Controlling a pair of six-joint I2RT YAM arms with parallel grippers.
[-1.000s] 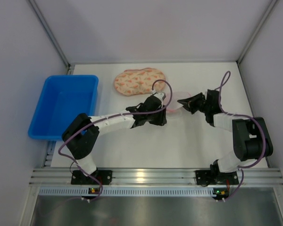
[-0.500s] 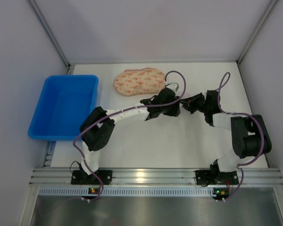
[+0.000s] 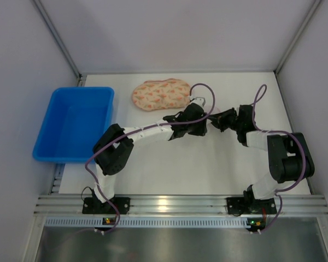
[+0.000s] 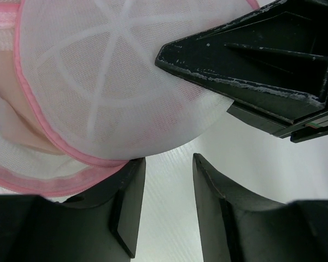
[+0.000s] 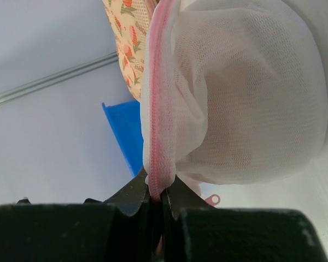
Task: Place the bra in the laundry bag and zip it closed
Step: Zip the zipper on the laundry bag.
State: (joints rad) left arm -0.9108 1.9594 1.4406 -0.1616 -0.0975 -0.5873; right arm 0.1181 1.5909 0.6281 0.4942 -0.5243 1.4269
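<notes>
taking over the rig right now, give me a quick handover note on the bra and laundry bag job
left end effector: open, nothing between its jaws, right beside the laundry bag.
right end effector: shut on the bag's pink zipper edge.
bra: inside the laundry bag.
Done: the bag is gripped on one side.
Left: zip the bag closed. How far the zip is open now cannot be told.

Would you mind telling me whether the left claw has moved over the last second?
Yes. The left claw has swung to the right, farther from the blue bin, and now sits close beside the right claw.
</notes>
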